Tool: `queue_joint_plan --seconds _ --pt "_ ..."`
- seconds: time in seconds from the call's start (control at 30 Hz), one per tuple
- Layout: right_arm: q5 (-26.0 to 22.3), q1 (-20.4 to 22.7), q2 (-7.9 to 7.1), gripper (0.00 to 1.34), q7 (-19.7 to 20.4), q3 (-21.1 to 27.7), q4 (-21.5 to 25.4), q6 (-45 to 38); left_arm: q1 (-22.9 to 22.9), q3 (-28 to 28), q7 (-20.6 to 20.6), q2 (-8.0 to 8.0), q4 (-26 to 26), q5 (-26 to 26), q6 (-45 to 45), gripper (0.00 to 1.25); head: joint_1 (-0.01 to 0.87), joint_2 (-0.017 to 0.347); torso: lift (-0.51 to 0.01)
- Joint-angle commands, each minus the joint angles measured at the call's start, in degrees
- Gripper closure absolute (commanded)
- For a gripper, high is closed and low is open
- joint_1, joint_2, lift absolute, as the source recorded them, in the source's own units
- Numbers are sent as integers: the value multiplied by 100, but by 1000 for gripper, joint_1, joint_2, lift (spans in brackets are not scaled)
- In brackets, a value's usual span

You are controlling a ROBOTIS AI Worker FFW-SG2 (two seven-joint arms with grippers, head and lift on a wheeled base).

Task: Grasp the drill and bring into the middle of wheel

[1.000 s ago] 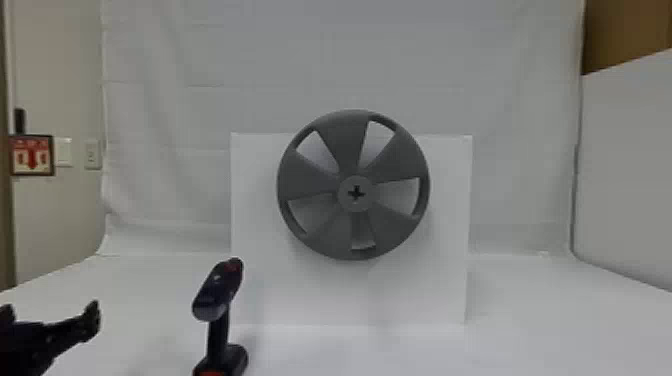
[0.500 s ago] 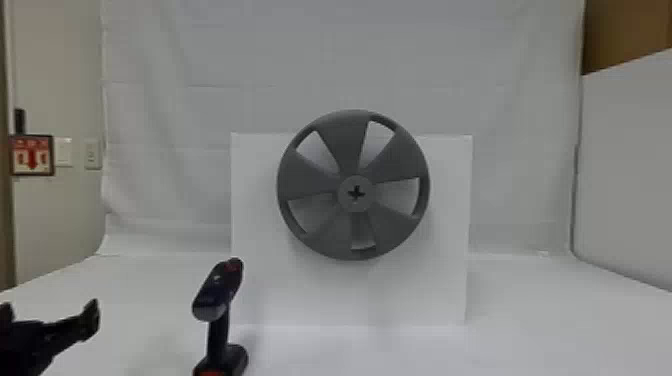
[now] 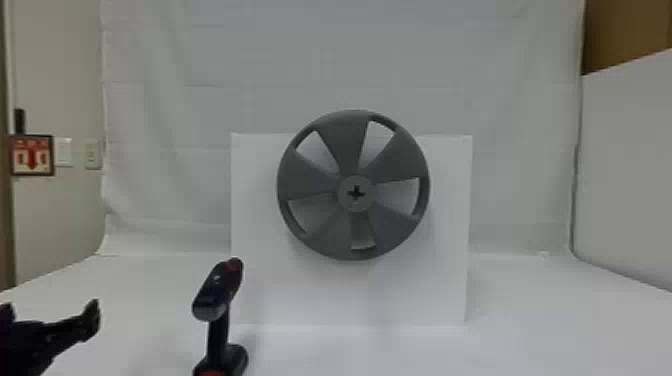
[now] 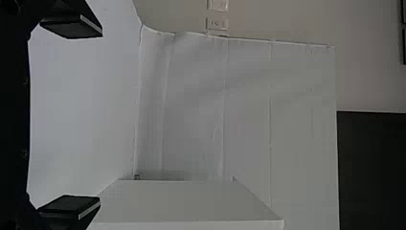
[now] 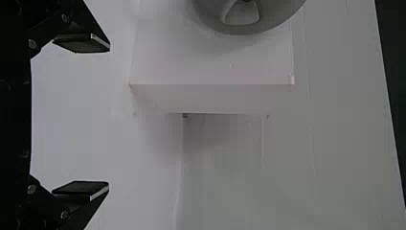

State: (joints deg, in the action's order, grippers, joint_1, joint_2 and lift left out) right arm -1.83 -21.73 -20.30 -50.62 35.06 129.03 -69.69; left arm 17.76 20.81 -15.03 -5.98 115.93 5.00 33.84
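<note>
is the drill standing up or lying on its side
Standing upright: the drill has its base down on the white table, handle rising from it, body on top.

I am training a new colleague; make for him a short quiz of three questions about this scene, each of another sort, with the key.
1. True or false: seen from the robot, the drill stands to the right of the wheel.
2. Which shape has the hole at the middle of the wheel?
a) square
b) cross
c) triangle
3. Fill in one word: the left gripper holds nothing, and its two fingers are ____.

Key: 1. false; 2. b; 3. open
</note>
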Motion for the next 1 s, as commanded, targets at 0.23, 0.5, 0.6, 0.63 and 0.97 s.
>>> queue_joint_plan --seconds 0.23,0.5,0.6,0.63,0.97 --pt "16 2 -1 266 0 0 0 -1 -1 2 0 0 0 1 0 59 54 31 -403" --pt "43 2 17 265 0 0 0 -1 25 -16 0 0 0 -34 0 59 54 31 -403" --pt "43 2 17 265 0 9 0 -1 25 -42 0 0 0 -61 0 59 54 31 -403" --pt "51 2 17 265 0 0 0 -1 25 -42 0 0 0 -61 -9 59 54 31 -403" --pt "51 2 26 266 0 9 0 -1 43 -42 0 0 0 -52 -9 59 54 31 -403"
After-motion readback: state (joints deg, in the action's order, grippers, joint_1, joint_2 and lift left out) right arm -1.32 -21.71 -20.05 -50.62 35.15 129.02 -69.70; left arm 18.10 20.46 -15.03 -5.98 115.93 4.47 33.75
